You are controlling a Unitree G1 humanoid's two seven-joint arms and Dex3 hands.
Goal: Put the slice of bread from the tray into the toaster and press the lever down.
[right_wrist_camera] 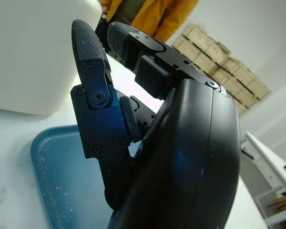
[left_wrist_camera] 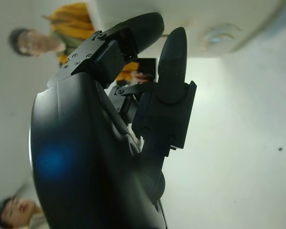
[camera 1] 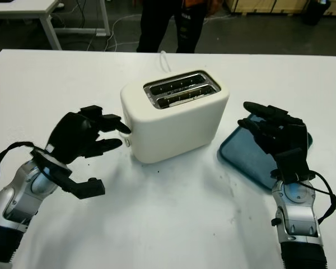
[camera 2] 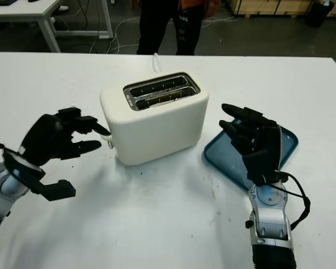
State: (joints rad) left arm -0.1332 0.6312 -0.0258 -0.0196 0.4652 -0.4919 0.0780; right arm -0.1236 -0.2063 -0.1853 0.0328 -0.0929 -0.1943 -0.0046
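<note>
Nearest to me, the robot's two black three-fingered hands hang over the white table [camera 1: 168, 224], neither holding anything. The left hand [camera 1: 81, 137] is at the lever end of the glossy white two-slot toaster [camera 1: 176, 117], its fingertips [camera 1: 122, 126] just at the small lever knob [camera 1: 126, 142] — whether they touch it I cannot tell. The right hand [camera 1: 277, 134] is open, raised above the flat blue plastic tray [camera 1: 241, 154], which lies just beside the toaster's other end. The tray looks bare of bread, and I can't make out a slice in the slots either, so I judge the loading done and the pressing step too. Next the left hand draws back from the toaster. Beyond the table a person [camera 1: 168, 25] stands.
</note>
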